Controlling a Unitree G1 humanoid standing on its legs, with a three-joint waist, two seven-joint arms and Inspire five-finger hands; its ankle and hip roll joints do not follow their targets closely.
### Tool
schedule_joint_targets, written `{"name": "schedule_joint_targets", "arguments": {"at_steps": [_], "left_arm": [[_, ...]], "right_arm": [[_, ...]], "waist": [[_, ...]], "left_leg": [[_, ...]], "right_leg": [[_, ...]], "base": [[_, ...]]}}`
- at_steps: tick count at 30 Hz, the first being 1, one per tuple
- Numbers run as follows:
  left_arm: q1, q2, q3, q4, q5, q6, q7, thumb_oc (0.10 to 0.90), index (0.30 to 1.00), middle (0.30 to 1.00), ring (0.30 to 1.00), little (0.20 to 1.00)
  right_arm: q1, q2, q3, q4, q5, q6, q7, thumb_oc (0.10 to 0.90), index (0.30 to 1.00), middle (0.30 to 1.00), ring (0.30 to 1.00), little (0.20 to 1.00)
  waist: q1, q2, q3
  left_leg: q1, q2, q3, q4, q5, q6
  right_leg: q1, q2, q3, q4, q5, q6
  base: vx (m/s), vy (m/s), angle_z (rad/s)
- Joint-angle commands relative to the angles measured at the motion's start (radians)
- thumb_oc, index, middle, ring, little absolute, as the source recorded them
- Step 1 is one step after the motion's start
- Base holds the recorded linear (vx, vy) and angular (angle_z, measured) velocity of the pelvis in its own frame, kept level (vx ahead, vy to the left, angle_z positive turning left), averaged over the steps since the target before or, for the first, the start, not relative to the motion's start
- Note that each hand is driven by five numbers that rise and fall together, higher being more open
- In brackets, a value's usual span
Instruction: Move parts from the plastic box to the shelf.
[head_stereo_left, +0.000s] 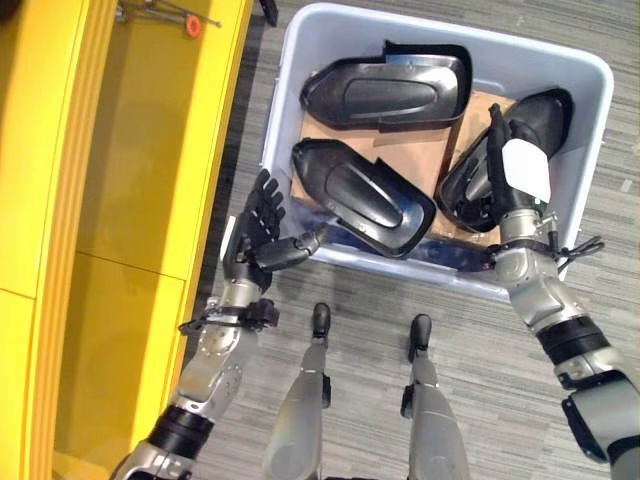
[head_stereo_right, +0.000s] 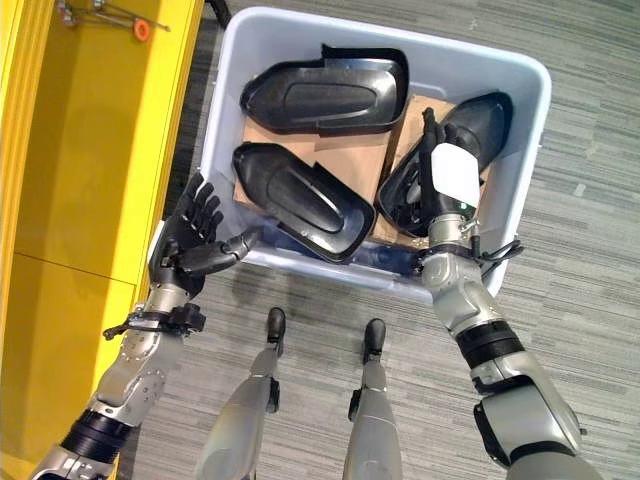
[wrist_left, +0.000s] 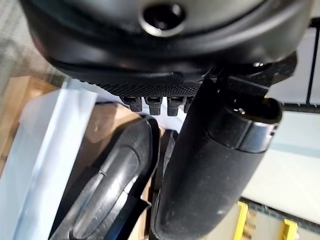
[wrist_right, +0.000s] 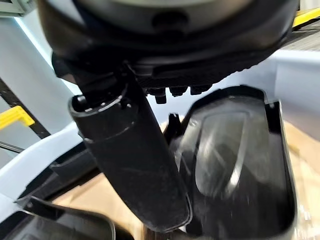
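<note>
Along the left: yellow shelf (head_stereo_left: 130, 200), upright beside a grey carpeted floor (head_stereo_left: 420, 330). Right of it, a pale plastic box (head_stereo_left: 590, 90) lined with cardboard (head_stereo_left: 350, 135), holding three black moulded parts: far part (head_stereo_left: 385, 90), middle part (head_stereo_left: 360, 195), right part (head_stereo_left: 535, 125). Right hand (head_stereo_left: 515, 170) hovers above the right part, fingers straight, open, holding nothing. Left hand (head_stereo_left: 255, 235) hovers at the box's near-left corner, fingers spread open, empty.
</note>
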Motion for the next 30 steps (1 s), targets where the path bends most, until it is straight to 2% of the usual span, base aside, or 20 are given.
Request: {"name": "schedule_joint_targets", "arguments": {"at_steps": [1,7,19,25,30], "left_arm": [[-0.023,0.021,0.049,-0.083,0.015,-0.105,0.009,0.900,1.000,1.000,1.000,1.000],[-0.026,0.015,0.054,-0.087,0.013,-0.102,0.026,0.900,1.000,1.000,1.000,1.000],[-0.030,0.009,0.057,-0.085,0.016,-0.096,0.048,0.900,1.000,1.000,1.000,1.000],[-0.026,0.009,0.057,-0.089,0.018,-0.097,0.051,0.900,1.000,1.000,1.000,1.000],[-0.024,0.009,0.057,-0.093,0.019,-0.101,0.049,0.900,1.000,1.000,1.000,1.000]], "right_arm": [[-0.114,-0.013,-0.008,0.001,0.069,-0.045,-0.072,0.900,1.000,1.000,1.000,1.000],[-0.142,0.022,-0.018,0.013,0.192,-0.075,-0.085,0.900,1.000,1.000,1.000,1.000],[-0.067,0.082,-0.051,-0.071,0.277,-0.105,-0.084,0.900,1.000,1.000,1.000,1.000],[-0.040,0.063,-0.079,-0.122,0.242,-0.099,-0.106,0.900,1.000,1.000,1.000,1.000],[-0.018,0.033,-0.100,-0.132,0.164,-0.069,-0.122,0.900,1.000,1.000,1.000,1.000]], "waist": [[-0.009,-0.036,-0.017],[-0.009,-0.036,-0.001],[-0.020,-0.039,0.010],[-0.024,-0.041,0.009],[-0.030,-0.044,0.008]], "left_leg": [[-0.060,-0.010,0.013,0.180,-0.116,0.029],[-0.090,-0.017,0.020,0.193,-0.121,0.031],[-0.100,-0.020,0.021,0.196,-0.127,0.036],[-0.100,-0.022,0.021,0.195,-0.127,0.036],[-0.100,-0.021,0.020,0.199,-0.129,0.037]], "right_leg": [[0.027,-0.074,0.033,0.122,-0.068,0.020],[0.011,-0.079,0.035,0.120,-0.063,0.019],[-0.001,-0.082,0.036,0.120,-0.064,0.020],[-0.002,-0.079,0.038,0.117,-0.064,0.020],[0.001,-0.079,0.040,0.120,-0.067,0.020]], "base": [[0.00,0.000,0.00],[0.00,0.000,0.00],[0.00,0.000,0.00],[0.00,0.000,0.00],[0.00,0.000,0.00]]}}
